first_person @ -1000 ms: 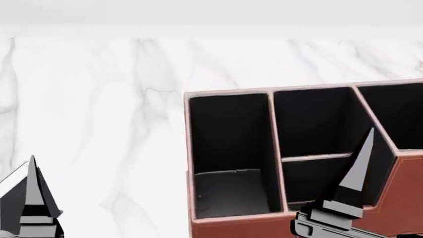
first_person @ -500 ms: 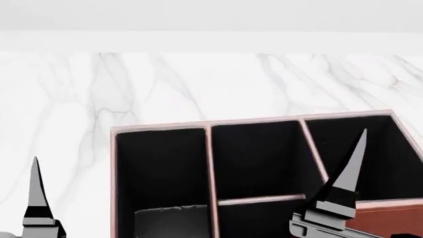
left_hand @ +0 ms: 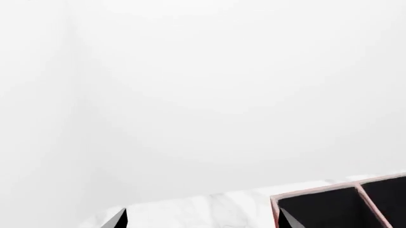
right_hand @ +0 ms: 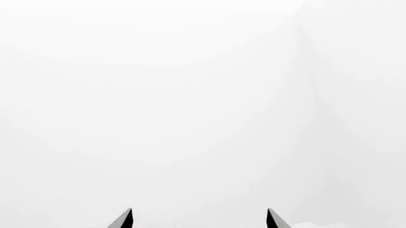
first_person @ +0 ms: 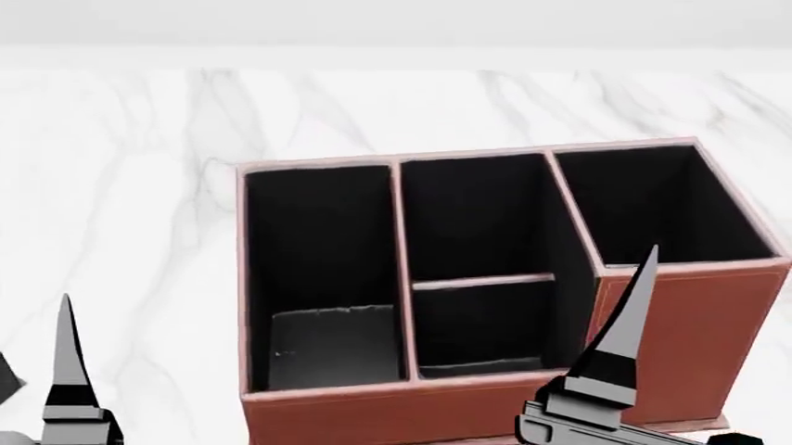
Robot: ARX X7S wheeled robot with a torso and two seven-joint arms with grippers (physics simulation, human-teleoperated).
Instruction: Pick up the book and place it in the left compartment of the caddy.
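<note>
Just beyond the right gripper (first_person: pixel 592 371), whose single visible finger rises against the brown front wall, stands the caddy (first_person: pixel 693 315) on a white marble table (first_person: pixel 124 185). Its left compartment (first_person: pixel 325 269) lies between the two grippers, about midway, and a flat dark slab on that floor may be the book (first_person: pixel 334 348), though I cannot tell. Both wrist views show two fingertips (right_hand: pixel 125 219) held well apart, so each gripper is spread with nothing between. Only one finger of the left gripper (first_person: pixel 69 371) shows in the head view. No writing is readable.
</note>
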